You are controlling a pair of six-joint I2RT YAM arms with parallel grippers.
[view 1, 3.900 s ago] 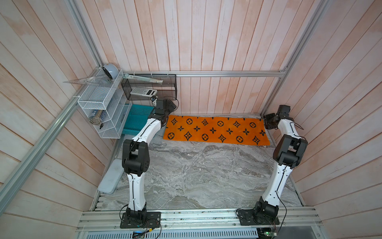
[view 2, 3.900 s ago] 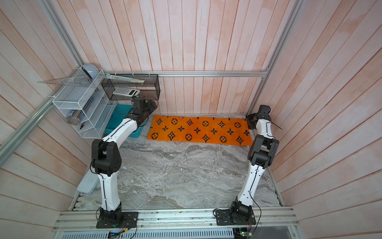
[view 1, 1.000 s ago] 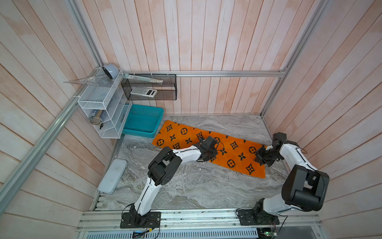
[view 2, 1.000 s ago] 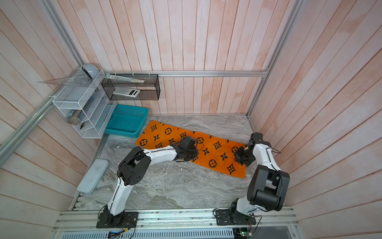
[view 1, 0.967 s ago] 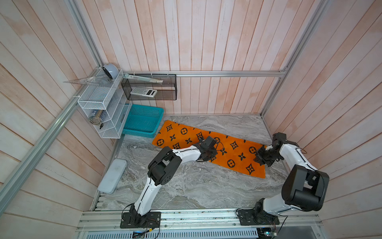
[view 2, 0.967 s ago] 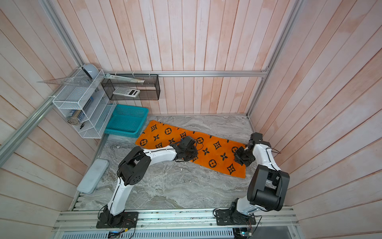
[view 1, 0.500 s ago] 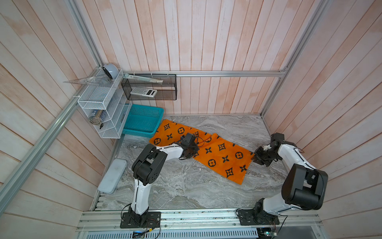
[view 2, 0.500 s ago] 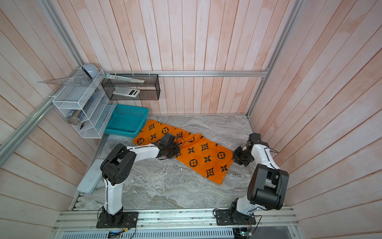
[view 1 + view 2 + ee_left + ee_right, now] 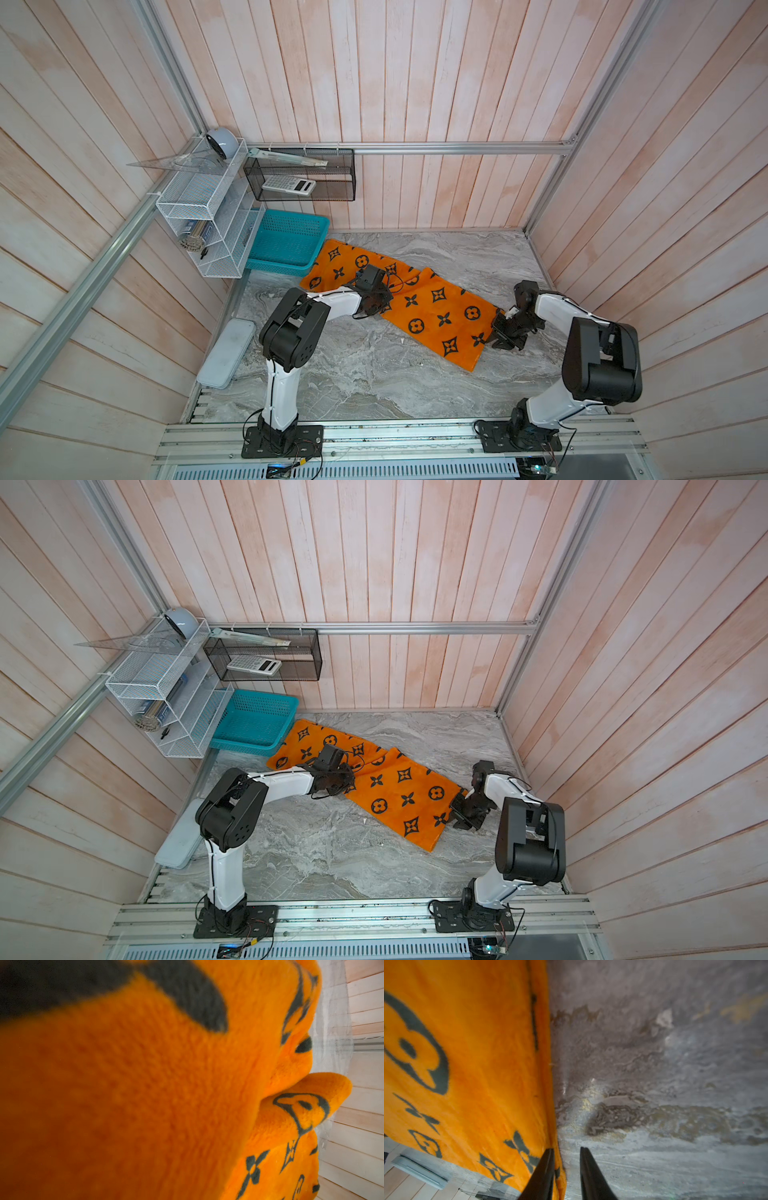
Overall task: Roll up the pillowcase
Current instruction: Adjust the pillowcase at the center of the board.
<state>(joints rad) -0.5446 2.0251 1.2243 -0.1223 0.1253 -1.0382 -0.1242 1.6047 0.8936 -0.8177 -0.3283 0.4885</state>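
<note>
The left gripper [image 9: 376, 297] stays clenched on the pillowcase [image 9: 432, 307], which lies beside the teal basket [image 9: 286, 243] (nothing visible inside); the right gripper [image 9: 566, 1159] stands parted beside the cloth's edge.

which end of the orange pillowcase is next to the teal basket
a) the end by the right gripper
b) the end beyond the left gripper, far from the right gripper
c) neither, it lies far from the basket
b: in both top views the pillowcase runs diagonally, its far end touching the teal basket past the left gripper, while the right gripper sits at the opposite end.
</note>
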